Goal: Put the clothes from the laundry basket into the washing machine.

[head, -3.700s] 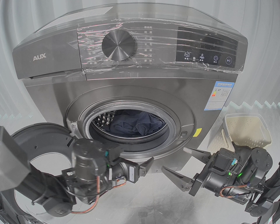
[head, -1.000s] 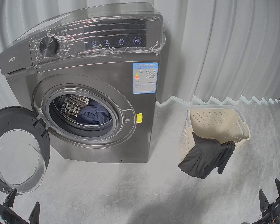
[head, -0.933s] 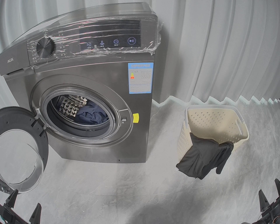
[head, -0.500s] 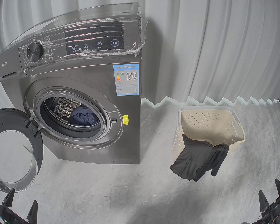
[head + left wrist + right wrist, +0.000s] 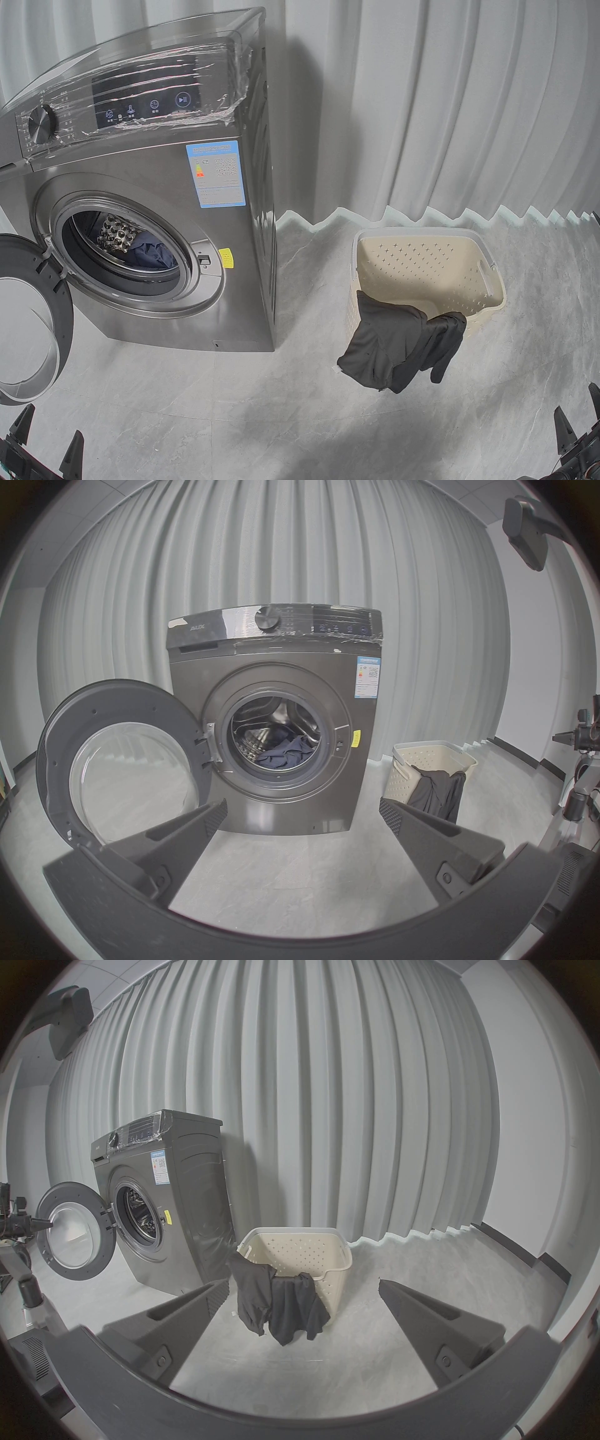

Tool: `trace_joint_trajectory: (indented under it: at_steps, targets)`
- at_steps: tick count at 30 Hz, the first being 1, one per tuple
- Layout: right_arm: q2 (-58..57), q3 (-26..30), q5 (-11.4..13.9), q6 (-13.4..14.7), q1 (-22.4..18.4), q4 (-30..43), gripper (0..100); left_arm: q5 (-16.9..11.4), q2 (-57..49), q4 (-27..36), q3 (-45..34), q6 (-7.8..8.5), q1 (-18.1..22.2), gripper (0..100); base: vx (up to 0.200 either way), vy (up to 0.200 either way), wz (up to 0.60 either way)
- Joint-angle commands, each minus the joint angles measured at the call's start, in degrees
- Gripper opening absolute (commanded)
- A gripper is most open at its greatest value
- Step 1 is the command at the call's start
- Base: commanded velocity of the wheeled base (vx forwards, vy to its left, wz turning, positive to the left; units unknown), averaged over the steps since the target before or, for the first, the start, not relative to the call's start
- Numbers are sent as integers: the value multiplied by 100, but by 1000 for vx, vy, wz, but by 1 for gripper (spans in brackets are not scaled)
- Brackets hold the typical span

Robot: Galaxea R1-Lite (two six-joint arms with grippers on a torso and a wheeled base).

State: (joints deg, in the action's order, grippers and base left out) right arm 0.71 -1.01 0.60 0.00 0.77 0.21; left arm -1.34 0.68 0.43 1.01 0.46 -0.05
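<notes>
the right gripper [image 5: 301, 1288] had its fingers spread wide with nothing between them, well short of the work. out ahead of it, and a little toward the robot's left, the dark garment [image 5: 400, 344] hung over the near rim of the laundry basket [image 5: 425, 232]. most of its cloth draped down the outer wall toward the floor [image 5: 250, 406], so its long axis ran down that wall and its fold lay along the rim. the left gripper [image 5: 301, 805] was just as wide open and empty, low at the robot's left. it sat near the open door [image 5: 28, 319] of the washing machine [image 5: 156, 169], well apart from the basket. the right arm looked the nearer one for the pick, reaching forward and inward to the fold at the rim. a navy cloth [image 5: 150, 253] already lay in the drum [image 5: 115, 234].
</notes>
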Motion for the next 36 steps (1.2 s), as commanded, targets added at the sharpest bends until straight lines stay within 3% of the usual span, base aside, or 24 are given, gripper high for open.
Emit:
trace_joint_trajectory:
  at_steps: [1, 10, 15, 20, 25, 26, 28, 31, 36]
  targets:
    - [-71, 92, 2, -9, 2, 23, 100, 2, -68, 1, -92, 42, 5, 100, 0, -200, 0]
    - [-71, 92, 11, -26, -15, 23, 100, -7, -59, 1, -92, -20, -4, 100, 0, 0, 0]
    - [-71, 84, 19, 9, -15, -73, 100, -7, -59, 1, -92, -20, -4, 100, 160, 0, 0]
    - [378, -1244, 2, 97, 73, -117, 100, -7, -59, 1, -92, -11, -4, 100, 0, 0, 0]
    - [808, -1305, 169, 105, 99, 384, 100, 2, -59, 1, -92, -46, -4, 100, 0, 0, 0]
    - [1388, -1270, 362, 220, 187, 735, 100, 11, -59, 1, -92, -90, -4, 100, 0, -200, 0]
    - [1942, -1164, 415, 431, 196, 762, 100, 11, -59, 1, -92, -90, -4, 100, 0, -200, 0]
    - [2540, -1120, 424, 492, 204, 656, 100, 11, -59, 1, -92, -90, -4, 100, 0, -200, 0]
    - [4552, -1112, 415, 519, 204, -513, 100, -33, -59, 1, -92, -46, -4, 100, 0, -200, 0]
